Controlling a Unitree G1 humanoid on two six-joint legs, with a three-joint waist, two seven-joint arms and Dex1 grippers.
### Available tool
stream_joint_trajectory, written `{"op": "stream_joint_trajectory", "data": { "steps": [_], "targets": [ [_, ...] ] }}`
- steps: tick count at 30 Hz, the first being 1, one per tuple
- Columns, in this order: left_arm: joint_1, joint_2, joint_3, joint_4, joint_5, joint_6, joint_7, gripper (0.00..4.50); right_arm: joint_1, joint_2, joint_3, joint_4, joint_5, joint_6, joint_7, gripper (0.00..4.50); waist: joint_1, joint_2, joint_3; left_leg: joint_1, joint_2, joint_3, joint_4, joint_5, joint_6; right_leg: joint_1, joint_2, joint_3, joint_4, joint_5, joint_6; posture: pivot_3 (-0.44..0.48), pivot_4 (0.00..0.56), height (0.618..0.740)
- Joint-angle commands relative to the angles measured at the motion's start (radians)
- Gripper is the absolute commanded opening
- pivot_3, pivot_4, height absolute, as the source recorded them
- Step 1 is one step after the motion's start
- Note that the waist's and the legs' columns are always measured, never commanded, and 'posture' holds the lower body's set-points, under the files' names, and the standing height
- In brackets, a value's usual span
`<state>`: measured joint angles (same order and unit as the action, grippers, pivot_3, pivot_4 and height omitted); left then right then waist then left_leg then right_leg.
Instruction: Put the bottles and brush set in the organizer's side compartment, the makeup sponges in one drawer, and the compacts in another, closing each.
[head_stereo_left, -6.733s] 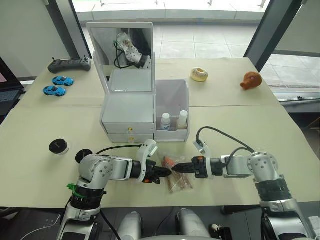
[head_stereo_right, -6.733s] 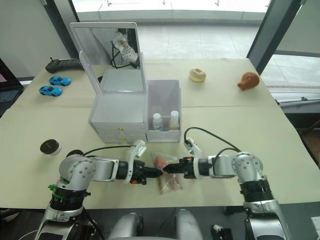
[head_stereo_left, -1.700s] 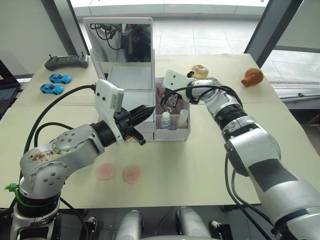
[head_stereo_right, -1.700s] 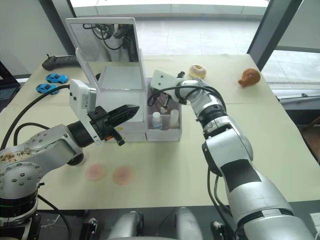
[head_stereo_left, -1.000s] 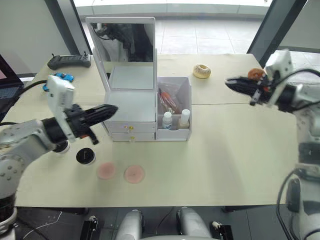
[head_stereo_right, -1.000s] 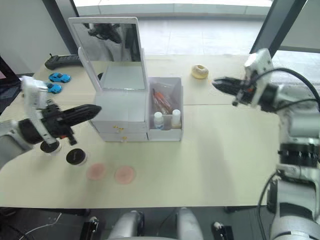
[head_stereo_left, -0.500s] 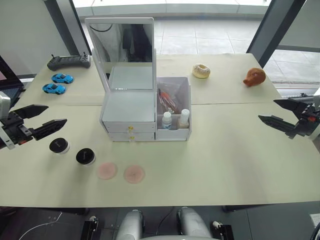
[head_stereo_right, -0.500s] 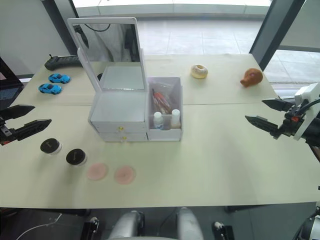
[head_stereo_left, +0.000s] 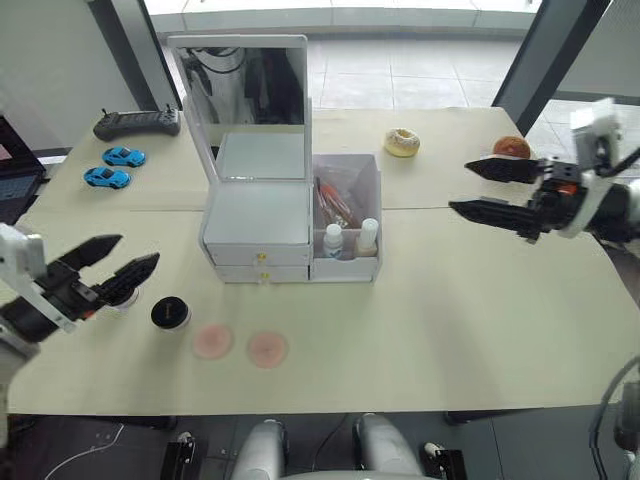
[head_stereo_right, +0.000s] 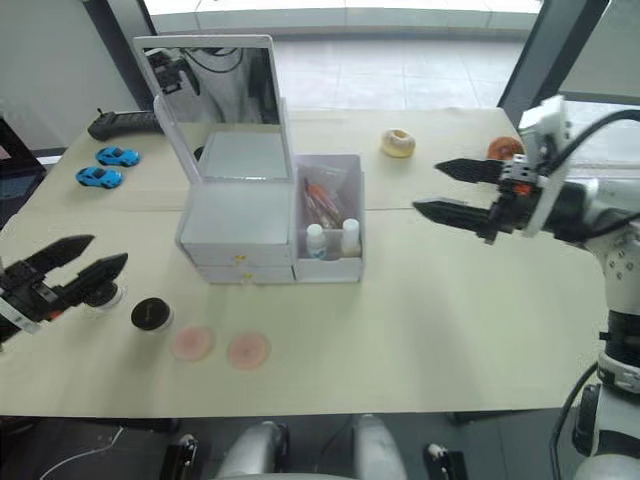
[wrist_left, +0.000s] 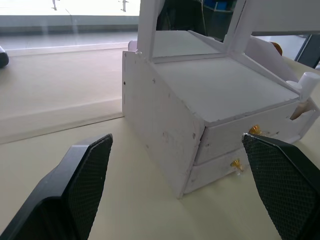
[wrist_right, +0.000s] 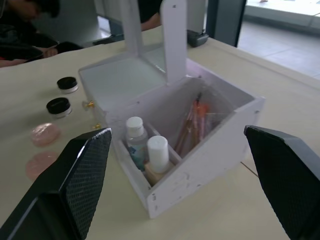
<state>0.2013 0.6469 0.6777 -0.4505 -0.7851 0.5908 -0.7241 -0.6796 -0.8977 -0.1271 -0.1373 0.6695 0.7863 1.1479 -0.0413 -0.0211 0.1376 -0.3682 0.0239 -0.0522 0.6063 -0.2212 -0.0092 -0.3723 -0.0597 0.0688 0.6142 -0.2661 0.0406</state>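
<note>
Hovering apart and empty, the left pincer (head_stereo_left: 105, 270) is held near the two black-lidded round compacts (head_stereo_left: 171, 313); the right pincer (head_stereo_left: 482, 187), likewise spread, hangs beyond the white plastic organizer (head_stereo_left: 257, 225); bottles (wrist_right: 150, 152) and pouched brush set (wrist_right: 192, 120) are seen inside the open-topped side compartment (head_stereo_left: 372, 180); that step is judged done, and a closed drawer (wrist_left: 255, 131) must be opened for the pale-pink sponges (head_stereo_left: 240, 345) on the counter (head_stereo_left: 450, 320).

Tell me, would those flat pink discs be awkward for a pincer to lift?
Probably. The makeup sponges lie flat on the table, leaving little edge to pinch. They look thin and soft, so likely light and bendy, unlikely to roll.
</note>
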Motion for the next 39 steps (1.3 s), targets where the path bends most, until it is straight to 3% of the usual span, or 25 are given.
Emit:
{"op": "stream_joint_trajectory", "data": {
  "steps": [1, 7, 9, 13, 19, 36, 39],
  "targets": [
    [0.075, -0.104, -0.050, -0.203, 0.049, -0.044, 0.145, 4.47, -0.057, 0.034, 0.084, -0.065, -0.039, -0.022, -0.024, 4.50, 0.005, -0.001, -0.001, 0.000, 0.000, 0.000, 0.000, 0.000, -0.001, 0.000, 0.000, 0.000, -0.001, 0.000, 0.000, 0.000, 0.150, 0.740],
    [0.157, -0.383, -0.292, -0.366, 0.231, -0.133, 0.411, 4.47, -0.136, 0.060, 0.166, -0.110, -0.049, 0.001, -0.017, 4.50, 0.027, -0.001, -0.001, -0.001, -0.005, 0.000, 0.002, -0.001, -0.002, 0.001, -0.002, 0.001, -0.002, 0.001, -0.001, 0.000, 0.150, 0.740],
    [0.155, -0.435, -0.377, -0.373, 0.316, -0.164, 0.468, 4.47, -0.149, 0.063, 0.168, -0.112, -0.051, 0.007, -0.029, 4.50, 0.029, -0.002, -0.002, -0.001, -0.005, -0.001, 0.002, -0.001, -0.002, 0.001, -0.001, 0.001, -0.003, 0.001, -0.001, 0.000, 0.150, 0.740],
    [0.125, -0.476, -0.509, -0.332, 0.411, -0.196, 0.511, 4.47, -0.142, 0.049, 0.178, -0.135, -0.071, 0.005, -0.038, 4.50, 0.026, -0.002, -0.003, -0.001, -0.006, 0.000, 0.002, -0.001, -0.002, 0.002, -0.001, 0.001, -0.003, 0.001, -0.001, 0.000, 0.150, 0.740],
    [-0.001, -0.516, -0.618, -0.214, 0.518, -0.242, 0.568, 4.47, -0.148, 0.016, 0.140, -0.183, 0.013, 0.125, -0.046, 4.50, 0.022, -0.002, -0.003, -0.001, -0.006, 0.000, 0.003, -0.002, 0.000, 0.002, 0.001, 0.001, -0.002, 0.001, 0.000, 0.000, 0.150, 0.740],
    [-0.090, -0.533, -0.732, -0.074, 0.581, -0.318, 0.541, 4.47, -0.114, -0.020, 0.085, -0.246, 0.047, 0.177, -0.131, 4.50, 0.024, -0.001, -0.003, -0.001, -0.006, -0.001, 0.004, -0.003, 0.001, 0.002, 0.001, 0.001, -0.002, 0.001, 0.000, 0.000, 0.150, 0.740],
    [-0.099, -0.536, -0.740, -0.058, 0.589, -0.333, 0.537, 3.61, -0.119, -0.017, 0.076, -0.242, 0.060, 0.189, -0.145, 4.50, 0.025, -0.001, -0.003, -0.001, -0.007, -0.001, 0.004, -0.003, 0.001, 0.002, 0.001, 0.001, -0.002, 0.001, 0.000, 0.000, 0.150, 0.740]
  ]
}}
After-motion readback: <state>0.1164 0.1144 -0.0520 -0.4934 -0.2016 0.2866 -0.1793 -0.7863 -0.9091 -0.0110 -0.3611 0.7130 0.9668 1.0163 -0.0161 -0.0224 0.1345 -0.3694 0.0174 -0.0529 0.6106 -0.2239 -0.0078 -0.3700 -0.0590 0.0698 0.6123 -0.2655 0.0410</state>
